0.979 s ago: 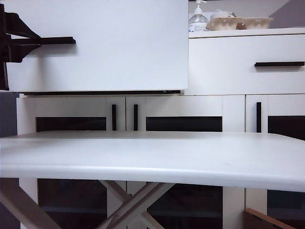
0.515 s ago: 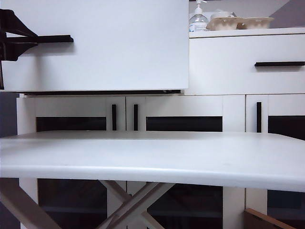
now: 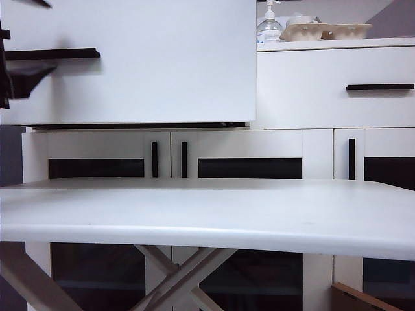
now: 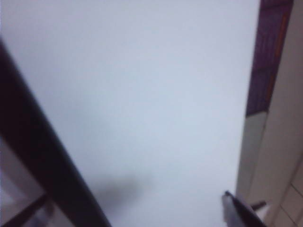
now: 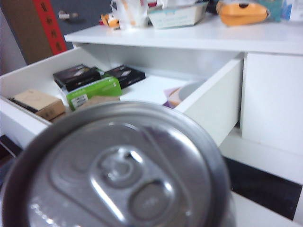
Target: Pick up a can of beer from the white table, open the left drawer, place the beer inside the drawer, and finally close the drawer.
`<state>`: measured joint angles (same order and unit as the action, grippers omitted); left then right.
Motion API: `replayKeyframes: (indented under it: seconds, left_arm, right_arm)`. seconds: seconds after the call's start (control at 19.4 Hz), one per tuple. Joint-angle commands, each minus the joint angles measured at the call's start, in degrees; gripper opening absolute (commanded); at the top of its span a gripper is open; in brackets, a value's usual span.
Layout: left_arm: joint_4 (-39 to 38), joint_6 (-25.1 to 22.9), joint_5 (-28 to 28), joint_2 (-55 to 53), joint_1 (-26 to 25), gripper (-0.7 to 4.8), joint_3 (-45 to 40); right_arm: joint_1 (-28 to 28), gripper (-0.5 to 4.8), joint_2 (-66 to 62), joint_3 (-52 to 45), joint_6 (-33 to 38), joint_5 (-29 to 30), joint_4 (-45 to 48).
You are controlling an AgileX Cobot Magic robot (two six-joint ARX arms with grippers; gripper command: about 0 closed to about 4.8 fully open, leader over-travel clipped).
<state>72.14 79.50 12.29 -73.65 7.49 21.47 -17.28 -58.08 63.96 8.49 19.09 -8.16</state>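
The left drawer (image 3: 149,71) stands pulled out, its white front filling the upper left of the exterior view. At that view's left edge my left gripper (image 3: 26,39) is open, one dark finger above and one below the black bar handle (image 3: 58,54). The blurred left wrist view shows the drawer front (image 4: 142,94), the handle (image 4: 42,161) and two fingertips (image 4: 233,205). The can of beer (image 5: 118,175) fills the right wrist view, its silver top and tab facing the camera in front of the open drawer (image 5: 213,101). The can hides my right gripper's fingers. The white table (image 3: 207,214) is bare.
Black boxes (image 5: 78,75), a green packet (image 5: 94,92) and a brown box (image 5: 38,103) lie in the drawer. The narrower right drawer (image 3: 324,97) is closed. A soap bottle (image 3: 269,26) and egg cartons (image 3: 324,30) sit on the cabinet. Glass-paned doors (image 3: 249,168) are below.
My left gripper has let go of the drawer handle and its fingers have spread apart above and below it. The drawer front stays pulled out.
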Motion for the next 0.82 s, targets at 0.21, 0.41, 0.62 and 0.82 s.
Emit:
replayKeyframes:
  seconds: [0.21,0.41,0.62,0.82]
  left_arm:
    - [-4.76,-0.02,3.37,3.15,0.02,4.68,0.22]
    - [-15.63,-3.23,3.43,8.59,0.02,4.68,0.22]
    - [-25.0,-7.37,3.63,15.5,0.02,4.66,0.22]
    - [-27.78,-11.82,6.51,22.25,0.02,0.55,0.24]
  right_arm:
    - [-0.13,1.44,0.5,0.68,1.01,0.09,9.9]
    - [-0.13,1.44,0.42,0.68,2.01,0.09,12.87]
    - [-0.13,1.45,0.42,0.68,1.95,0.52,14.73]
    - [-0.13,1.44,0.11,0.68,2.12,0.5,18.29]
